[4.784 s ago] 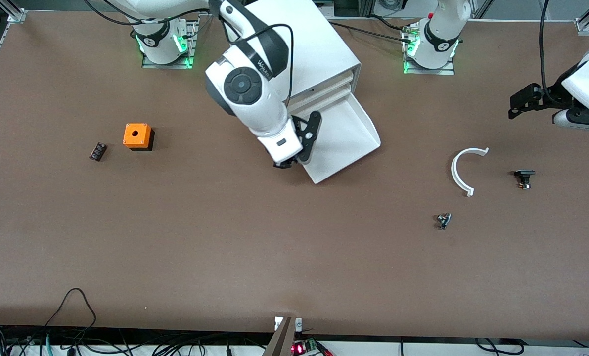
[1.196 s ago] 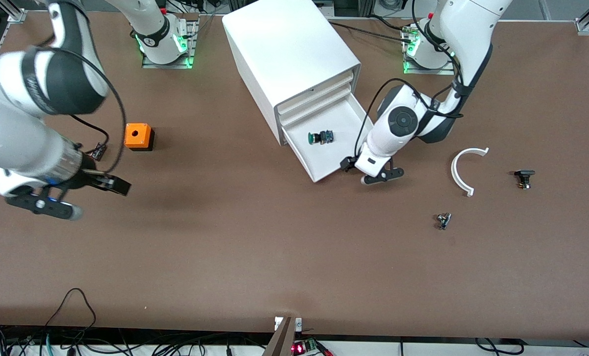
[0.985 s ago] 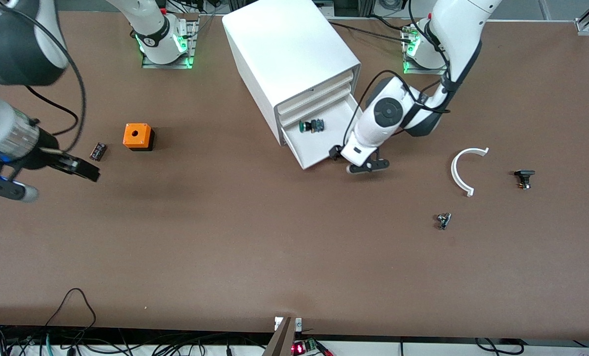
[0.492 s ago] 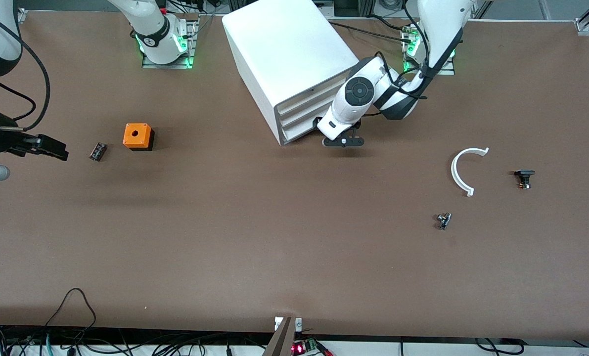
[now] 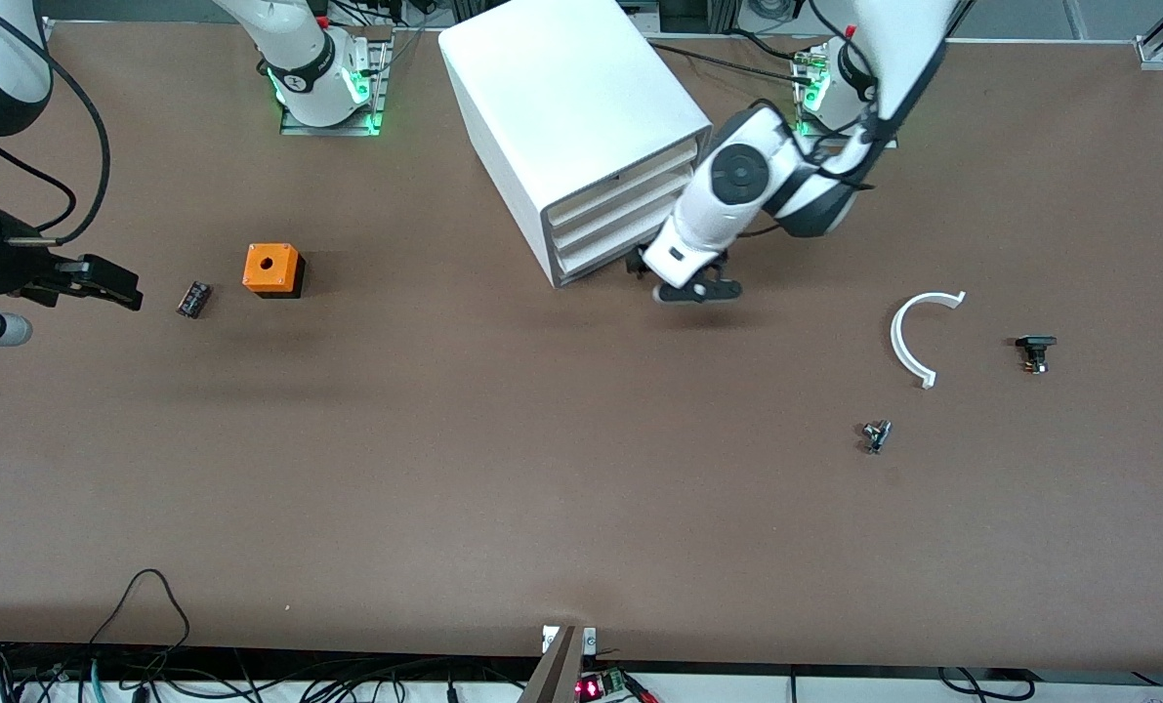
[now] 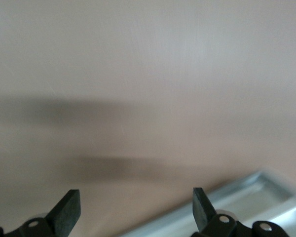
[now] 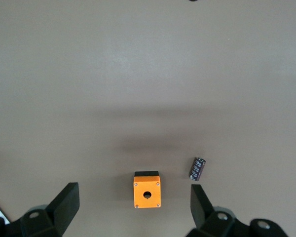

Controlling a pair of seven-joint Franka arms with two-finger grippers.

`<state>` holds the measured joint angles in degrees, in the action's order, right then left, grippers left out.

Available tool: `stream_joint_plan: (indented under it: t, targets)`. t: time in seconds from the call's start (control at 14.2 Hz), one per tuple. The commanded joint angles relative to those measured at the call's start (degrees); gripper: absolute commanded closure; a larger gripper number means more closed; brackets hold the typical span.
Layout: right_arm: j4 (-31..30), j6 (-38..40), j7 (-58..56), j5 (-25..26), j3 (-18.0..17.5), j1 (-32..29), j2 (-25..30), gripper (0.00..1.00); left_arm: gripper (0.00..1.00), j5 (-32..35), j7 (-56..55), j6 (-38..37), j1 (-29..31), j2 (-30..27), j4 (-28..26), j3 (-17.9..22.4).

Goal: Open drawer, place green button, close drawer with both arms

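Two small parts lie nearest the front camera on my feed, toward the left arm's end of the table: a tiny metallic part [image 5: 875,435], and farther from the camera a black-capped part [image 5: 1034,351]. About level in depth with the black-capped part, and near both, a white curved strip [image 5: 914,335] lies flat on the table [image 5: 542,488].

Toward the right arm's end, I note a small dark cylinder [image 5: 192,299] and just beside it an orange box with a hole [image 5: 271,269], apart from each other. The right gripper [image 5: 68,293] hangs high over the table at that end, near the cylinder. Its fingers are spread wide and I see nothing between them; the right wrist view confirms this, showing the orange box [image 7: 147,190] and the cylinder [image 7: 197,168] below the parted fingers [image 7: 64,200].

Farther on, the left gripper [image 5: 684,278] is low over the table just in front of the cabinet [image 5: 581,107], close to the front of the drawer [image 5: 610,252]. Its fingers are also fully apart and hold nothing; the left wrist view shows only bare table between the fingers [image 6: 201,207].

The drawer, lowest of three, sits pushed in flush with the two above it. I cannot see the button anywhere.
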<state>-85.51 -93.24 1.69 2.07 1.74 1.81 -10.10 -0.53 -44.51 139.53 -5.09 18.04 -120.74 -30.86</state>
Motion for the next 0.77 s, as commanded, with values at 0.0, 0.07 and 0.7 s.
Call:
stream_joint_plan:
  t: [0.0, 0.07, 0.7]
  targets:
    - [-4.4, -1.67, 0.51, -0.67, -0.07, 0.04, 3.24, 0.0, 0.0, 1.67, -0.67, -5.99, 4.99, -7.38, 2.87, 2.02]
    - [-4.58, -1.86, 0.51, -0.75, -0.07, 0.04, 3.25, 0.0, 0.0, 1.84, -0.58, -10.46, 5.87, -8.45, 5.58, 2.9]
    - [-10.29, -3.09, -0.72, -0.23, 0.54, -0.23, 7.29, 0.0, 0.0, 2.11, 40.01, -38.72, 6.85, -21.98, 18.88, 20.04]
